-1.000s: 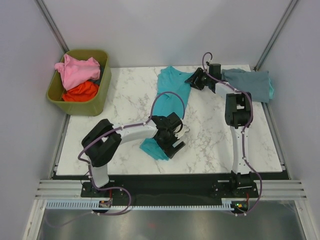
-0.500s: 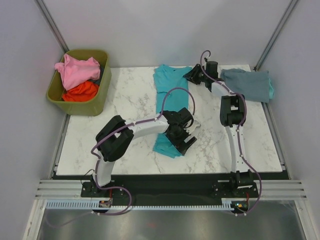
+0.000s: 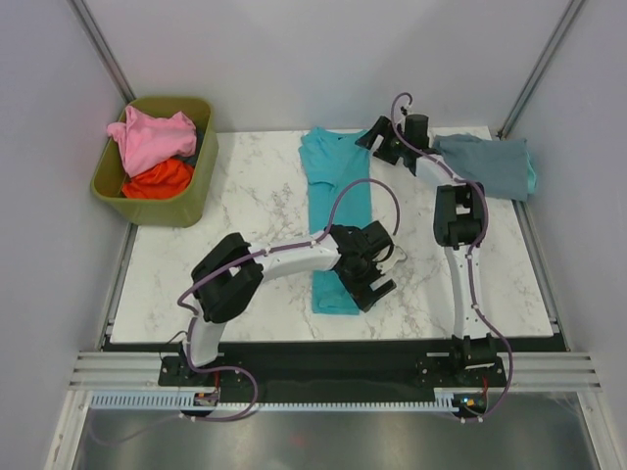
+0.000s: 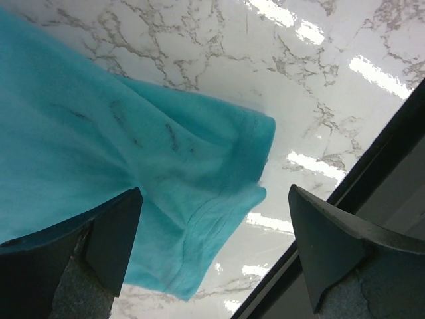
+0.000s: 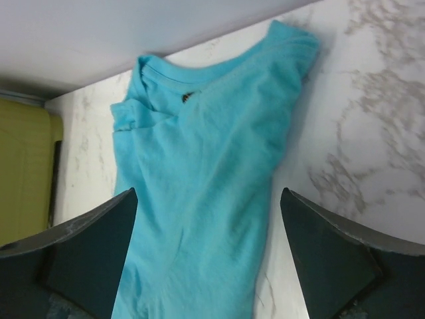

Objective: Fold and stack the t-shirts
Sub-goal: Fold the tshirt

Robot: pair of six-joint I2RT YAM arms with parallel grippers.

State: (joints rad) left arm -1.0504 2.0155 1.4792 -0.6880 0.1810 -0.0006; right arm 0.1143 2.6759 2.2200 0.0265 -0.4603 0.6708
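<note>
Bright teal cloth t-shirt mid-fold; grey-blue cloth t-shirt, two o'clock, seemingly done — pink shirt, orange-red shirt wait; left gripper, right gripper jaws spread.

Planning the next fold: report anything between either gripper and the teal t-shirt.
Nothing visible. The left gripper hangs open over the near end of the teal t-shirt, the right gripper open over its collar.

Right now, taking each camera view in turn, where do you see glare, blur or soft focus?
Left wrist view: bright streaks of glare lie on the marble table, and the jaws are dark, soft-edged shapes in the foreground. Right wrist view: the teal t-shirt and the marble are soft with motion blur, and the jaws are blurred again. Top external view: the light is even, with no glare on the marble.
</note>
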